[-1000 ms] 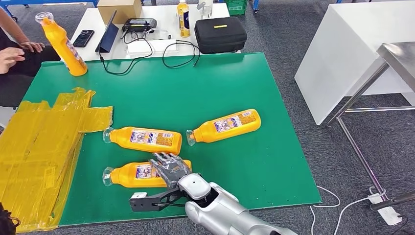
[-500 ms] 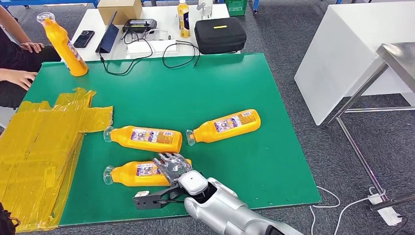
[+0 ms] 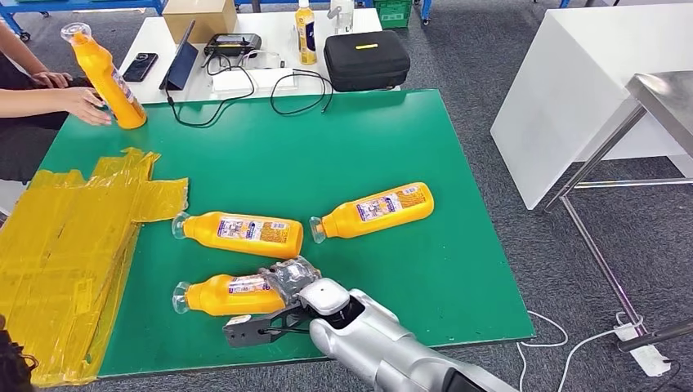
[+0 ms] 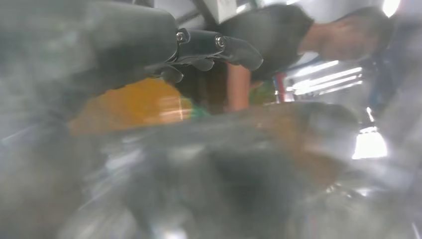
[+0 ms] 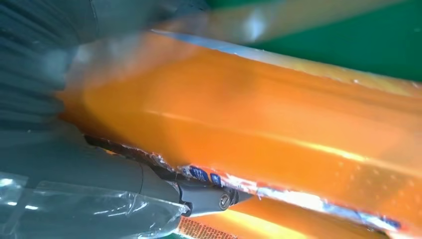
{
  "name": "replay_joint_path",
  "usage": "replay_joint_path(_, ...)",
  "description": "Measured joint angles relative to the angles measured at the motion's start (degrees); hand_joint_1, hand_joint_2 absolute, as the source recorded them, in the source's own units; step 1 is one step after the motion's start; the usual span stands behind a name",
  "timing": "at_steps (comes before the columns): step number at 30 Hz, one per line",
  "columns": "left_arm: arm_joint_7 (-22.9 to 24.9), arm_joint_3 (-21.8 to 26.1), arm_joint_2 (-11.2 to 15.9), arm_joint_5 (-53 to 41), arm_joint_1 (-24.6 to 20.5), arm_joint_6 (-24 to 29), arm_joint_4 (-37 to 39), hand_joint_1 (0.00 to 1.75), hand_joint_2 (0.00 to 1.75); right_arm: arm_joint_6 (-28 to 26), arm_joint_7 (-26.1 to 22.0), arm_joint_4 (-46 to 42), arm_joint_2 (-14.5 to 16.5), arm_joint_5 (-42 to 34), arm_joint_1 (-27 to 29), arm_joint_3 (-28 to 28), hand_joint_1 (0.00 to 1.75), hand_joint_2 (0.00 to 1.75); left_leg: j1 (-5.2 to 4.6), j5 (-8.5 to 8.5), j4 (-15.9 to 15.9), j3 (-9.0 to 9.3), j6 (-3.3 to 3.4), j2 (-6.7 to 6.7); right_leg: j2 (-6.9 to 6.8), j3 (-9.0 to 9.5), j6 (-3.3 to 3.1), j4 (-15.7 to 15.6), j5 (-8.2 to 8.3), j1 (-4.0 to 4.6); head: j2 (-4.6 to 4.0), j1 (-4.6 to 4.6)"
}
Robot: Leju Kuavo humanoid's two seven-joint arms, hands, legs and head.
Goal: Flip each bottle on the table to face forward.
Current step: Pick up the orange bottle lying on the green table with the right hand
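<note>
A: Where is the right hand (image 3: 292, 278)?

B: Low on the green table top (image 3: 458, 245), its fingers wrapped over the base end of the nearest orange plastic bottle with a printed label (image 3: 225, 294). That bottle lies on its side, clear cap pointing toward the crumpled yellow plastic sheeting (image 3: 65, 245). In the right wrist view the orange body (image 5: 278, 129) sits hard against the grey fingers (image 5: 149, 184), so the hand is grasping it.

A: And the other bottles?

B: A second orange bottle lying flat (image 3: 241, 231) is just beyond the held one, label up, cap also toward the sheeting. A third orange bottle lying at an angle (image 3: 374, 209) is beside it, its cap close to the second bottle's base. A fourth orange bottle standing tilted (image 3: 105, 73) is at the far corner, with a person's hand (image 3: 86, 104) touching it.

A: The left hand (image 4: 149, 55)?

B: Its wrist view is badly blurred. Dark fingers (image 4: 234, 47) stretch out with something orange behind them, possibly the sheeting; the hand is open and holds nothing.

A: Beyond the table?

B: A white desk (image 3: 151, 37) carrying a black zipped case (image 3: 368, 57) and a small yellow bottle standing upright (image 3: 306, 31).
</note>
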Motion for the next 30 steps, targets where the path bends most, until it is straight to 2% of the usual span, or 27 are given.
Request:
replay_joint_path(4, 1.4, -0.3, 0.0, 2.8, -0.3, -3.2, 0.7, 0.00, 0.00, -0.6, -1.9, -0.1, -0.2, -3.5, -0.1, -1.3, 1.75, 1.75, 0.01, 0.00, 0.0, 0.05, 0.00, 0.02, 0.04, 0.04, 0.00, 0.0, 0.00, 0.01, 0.01, 0.01)
replay_joint_path(6, 2.5, -0.8, 0.0, 5.9, -0.1, -6.3, 0.7, 0.00, 0.00, -2.2, -4.4, -0.8, -0.6, -7.3, 0.6, -2.8, 1.75, 1.75, 0.01, -0.01, 0.0, 0.06, 0.00, 0.01, 0.04, 0.05, 0.00, 0.0, 0.00, 0.01, 0.01, 0.01)
replay_joint_path(10, 5.2, -3.5, -0.8, 12.2, 2.2, -11.6, -1.1, 0.00, 1.75, -5.7, -10.9, -6.7, -2.9, -17.2, 5.9, -7.4, 1.75, 1.75, 0.00, -0.01, 0.0, -0.02, 0.00, -0.02, 0.01, 0.02, 0.00, 0.0, 0.00, 0.00, 0.00, -0.01)
replay_joint_path(15, 7.3, -9.5, -4.0, 18.4, 7.3, -14.1, -7.2, 0.00, 1.75, -7.4, -13.9, -23.7, -7.5, -25.0, 15.7, -14.4, 1.75, 1.75, -0.03, -0.02, 0.0, -0.38, 0.02, -0.08, -0.05, -0.21, 0.01, -0.1, 0.00, -0.04, 0.00, -0.01)
replay_joint_path(19, 7.8, -13.0, -5.8, 19.6, 9.5, -14.2, -11.0, 0.00, 1.75, -7.2, -13.9, -33.2, -9.7, -26.0, 19.3, -18.1, 1.75, 1.75, -0.03, -0.05, 0.0, -0.41, 0.05, -0.07, -0.05, -0.23, 0.01, -0.2, 0.00, -0.05, 0.01, 0.01)
replay_joint_path(24, 7.9, -14.6, -6.6, 20.0, 10.5, -14.0, -13.2, 0.00, 1.75, -7.2, -13.9, -38.4, -11.0, -26.1, 21.3, -19.8, 1.75, 1.75, 0.00, -0.05, 0.0, -0.41, 0.05, -0.07, -0.05, -0.24, 0.01, -0.2, 0.00, -0.03, 0.00, -0.01)
replay_joint_path(30, 7.9, -15.4, -7.0, 20.0, 10.7, -13.9, -14.1, 0.00, 1.75, -7.2, -13.9, -40.6, -11.7, -26.1, 22.1, -20.4, 1.75, 1.75, 0.03, -0.04, 0.0, -0.39, 0.04, -0.07, -0.05, -0.23, 0.00, -0.1, 0.00, -0.02, 0.00, -0.01)
